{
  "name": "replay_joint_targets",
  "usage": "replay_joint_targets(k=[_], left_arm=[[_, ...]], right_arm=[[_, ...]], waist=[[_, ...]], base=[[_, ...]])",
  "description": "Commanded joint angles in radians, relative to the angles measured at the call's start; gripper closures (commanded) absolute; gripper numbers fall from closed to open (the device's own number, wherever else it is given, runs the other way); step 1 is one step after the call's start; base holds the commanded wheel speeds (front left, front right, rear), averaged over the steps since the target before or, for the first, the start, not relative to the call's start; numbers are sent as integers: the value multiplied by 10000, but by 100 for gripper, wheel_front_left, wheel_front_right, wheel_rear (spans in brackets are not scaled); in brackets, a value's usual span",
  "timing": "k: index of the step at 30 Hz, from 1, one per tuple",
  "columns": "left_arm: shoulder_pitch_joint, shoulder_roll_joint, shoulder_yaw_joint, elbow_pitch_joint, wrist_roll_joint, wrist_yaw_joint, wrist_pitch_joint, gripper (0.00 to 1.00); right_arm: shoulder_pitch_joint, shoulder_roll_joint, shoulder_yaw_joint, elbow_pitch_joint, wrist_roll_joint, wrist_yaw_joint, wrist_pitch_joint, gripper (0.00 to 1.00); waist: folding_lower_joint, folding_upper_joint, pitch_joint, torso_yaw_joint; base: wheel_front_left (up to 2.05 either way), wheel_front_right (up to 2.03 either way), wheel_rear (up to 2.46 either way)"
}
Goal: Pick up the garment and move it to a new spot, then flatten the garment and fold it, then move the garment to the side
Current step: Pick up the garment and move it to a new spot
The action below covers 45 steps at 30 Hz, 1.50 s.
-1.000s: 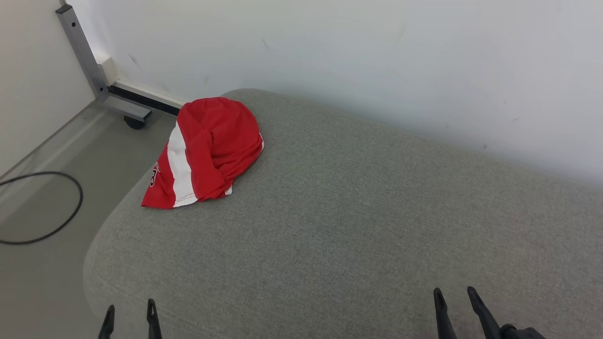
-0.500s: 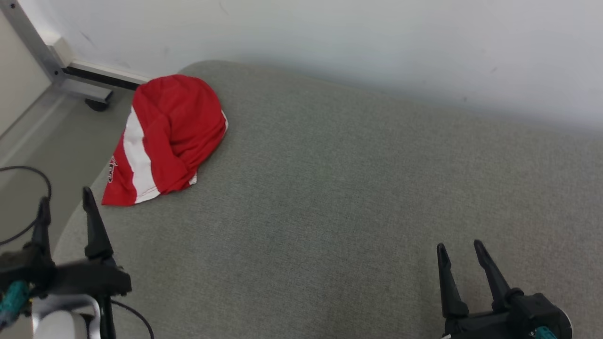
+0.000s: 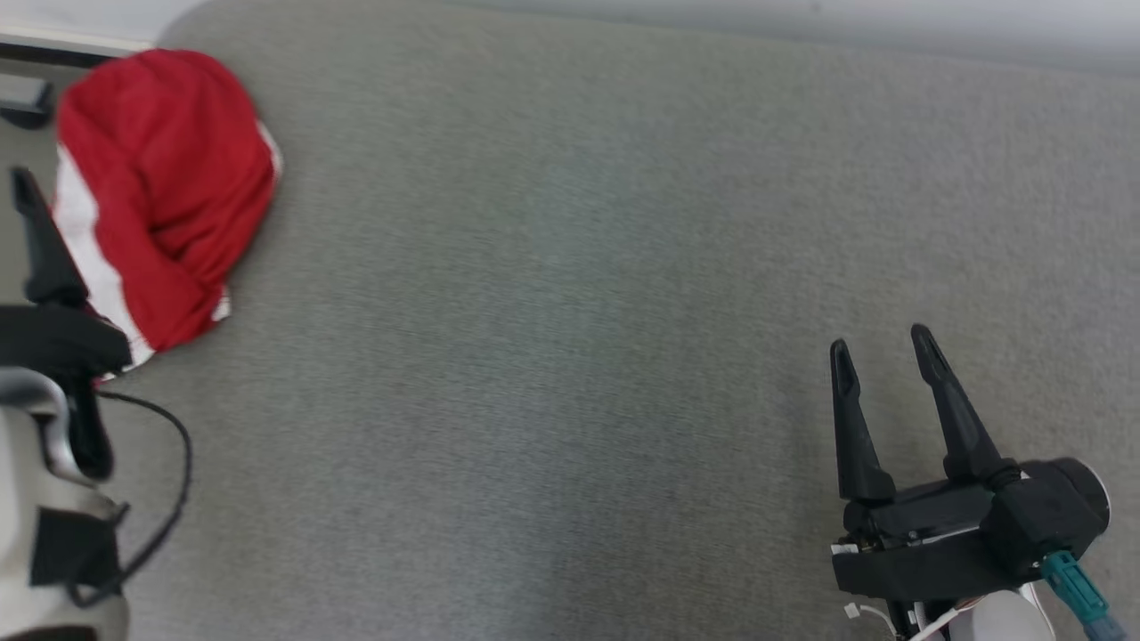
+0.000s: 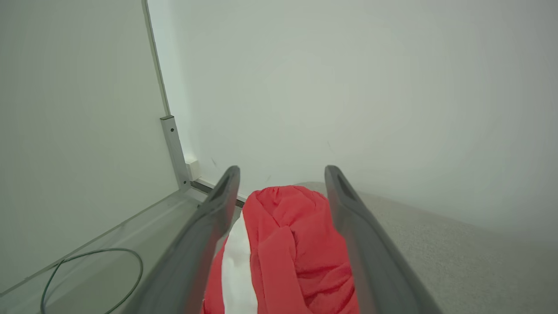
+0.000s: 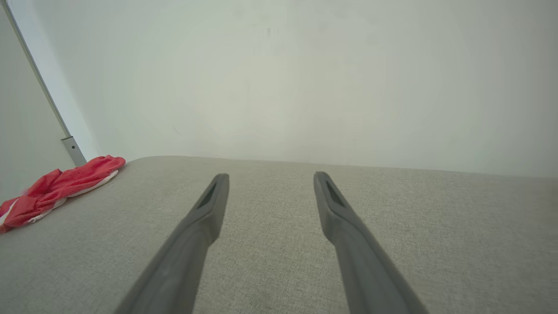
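While left gripper [image 4: 281,171] hangs spread, empty, near red garment [image 4: 296,244] at cushion [image 3: 570,267] edge, I risk nudging it off; right gripper [image 3: 880,340] likewise spread.

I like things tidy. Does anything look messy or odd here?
Yes, the red and white garment is scrunched into a lump instead of lying flat, right at the far left corner of the grey padded surface. Nothing looks torn or spilled.
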Motion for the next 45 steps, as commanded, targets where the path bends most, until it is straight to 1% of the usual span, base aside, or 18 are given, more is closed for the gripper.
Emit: replay_joint_targets(k=[1,7,9,12,14,16,18,20,23,26,29,30,32,34,35,36,42,45], left_arm=[[-302,157,50,283,-28,-56,-29,0],[-1564,1146,147,2156,-389,-146,-8,0],[-1929,1329,144,2786,-552,-179,147,0],[-2372,1841,32,3530,-482,-201,397,0],[-2575,2073,-296,3957,-244,-214,619,0],[-2833,2164,-374,4393,-336,-230,886,0],[-3012,2315,-527,4976,-316,-234,1593,0],[-3256,2474,-558,5306,-332,-200,1960,0],[-3515,2537,-623,5665,-376,-191,2255,0],[-3709,2619,-378,6206,-718,32,3480,0],[-3634,2504,-205,6470,-1005,221,4733,0],[-3634,2504,-205,6470,-1005,221,4733,0],[-3517,2430,-119,6537,-1165,404,5106,0],[-3414,2318,-137,6571,-1200,385,5324,0],[-3381,2293,-115,6572,-1233,389,5257,45],[-3360,2276,-162,6563,-1176,407,5179,100],[-3569,2386,-103,6187,-1329,373,4099,100],[-4044,2457,194,5861,-1751,152,3298,100]], right_arm=[[-141,-38,38,-121,-62,-27,2,0],[-294,-88,130,-603,-220,-27,2,0],[-341,-128,112,-742,-296,-27,1,0],[-380,-170,40,-983,-342,-27,2,0],[-385,-192,46,-1143,-367,-27,2,0],[-375,-242,12,-1262,-396,-27,2,0],[-338,-248,-13,-1361,-422,-27,1,0],[-313,-269,-35,-1452,-442,-27,2,0],[-263,-324,-119,-1551,-457,-27,1,0],[-224,-319,-141,-1622,-507,-27,1,0],[-238,-303,-134,-1654,-541,-27,2,0],[-238,-303,-134,-1654,-541,-27,2,0],[-231,-285,-151,-1678,-564,-27,2,0],[-196,-268,-152,-1655,-600,-27,1,0],[-190,-270,-157,-1637,-604,-27,1,0],[-176,-269,-152,-1616,-606,-27,1,0],[-236,-227,-60,-1448,-570,-27,1,0],[-283,-136,-18,-1283,-430,-27,2,0]], waist=[[-4,-2,903,-921],[-4,-2,1414,-1433],[-4,-2,1573,-1581],[-4,-2,1809,-1753],[-4,-2,1953,-1846],[-4,-2,2083,-1904],[-4,-2,2174,-1938],[-4,-2,2254,-1969],[-4,-2,2335,-1974],[-4,-2,2342,-1981],[-4,-2,2297,-1995],[-4,-2,2297,-1995],[-4,-2,2249,-1970],[-4,-2,2185,-1928],[-4,-2,2157,-1910],[-4,-2,2115,-1885],[-4,-2,1715,-1799],[-4,-2,1266,-1812]], base=[[0,0,0],[0,0,0],[0,0,0],[0,0,0],[0,0,0],[0,0,0],[0,0,0],[0,0,0],[0,0,0],[0,0,0],[0,0,0],[0,0,0],[0,0,0],[0,0,0],[0,0,0],[0,0,0],[0,0,0],[0,0,0]])
